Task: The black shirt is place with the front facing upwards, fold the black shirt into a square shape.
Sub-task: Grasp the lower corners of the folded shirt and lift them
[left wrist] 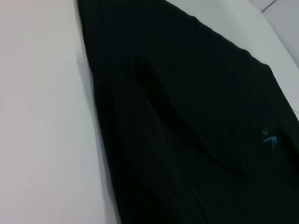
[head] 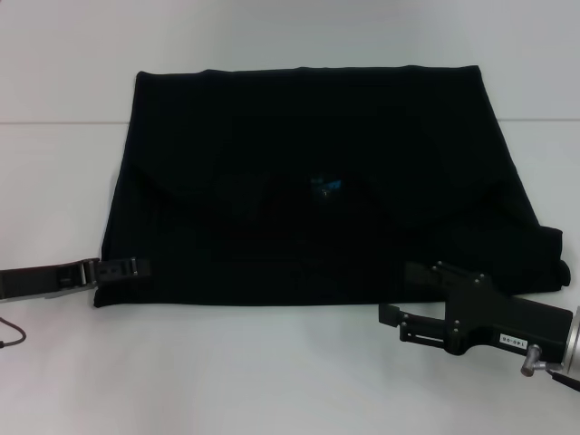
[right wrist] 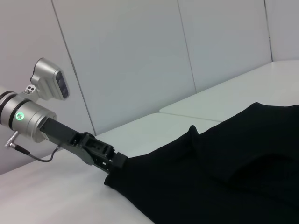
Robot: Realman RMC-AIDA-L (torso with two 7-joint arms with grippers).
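The black shirt (head: 308,181) lies on the white table, folded into a wide flat shape, with a small blue neck label (head: 324,186) showing near its middle. My left gripper (head: 120,269) is low at the shirt's near-left edge, and its fingers are open at the fabric there. The left wrist view shows the black shirt (left wrist: 187,130) and its label (left wrist: 269,137) up close. My right gripper (head: 401,292) hovers open at the shirt's near-right edge, one finger over the hem and the other over the table. The right wrist view shows the left gripper (right wrist: 112,163) meeting the corner of the shirt (right wrist: 224,177).
The white table (head: 272,381) runs on all sides of the shirt. A seam (head: 54,122) crosses it at the back. A thin cable (head: 11,335) loops beside the left arm. Pale wall panels (right wrist: 140,56) stand behind the table.
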